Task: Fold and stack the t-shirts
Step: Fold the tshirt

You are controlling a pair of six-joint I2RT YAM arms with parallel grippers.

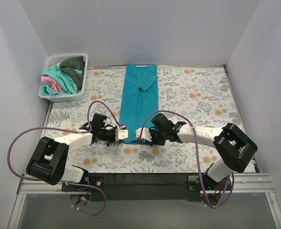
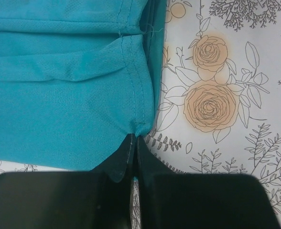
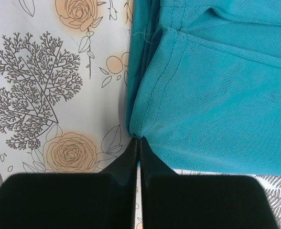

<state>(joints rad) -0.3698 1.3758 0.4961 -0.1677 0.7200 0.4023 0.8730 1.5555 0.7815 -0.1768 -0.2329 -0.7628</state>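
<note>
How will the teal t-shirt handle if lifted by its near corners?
Probably floppy: the teal t-shirt lies creased and folded, so it should sag between left gripper and right gripper. Likely light, given its thin mesh weave.

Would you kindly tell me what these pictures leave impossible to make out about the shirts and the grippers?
1. Top external: the near corners of the teal t-shirt, covered by the left gripper and the right gripper.
2. Both wrist views: most of the teal t-shirt, cut off by the frame edges.
3. Top external: how many piled shirts lie in the basket; they overlap and are small.
</note>
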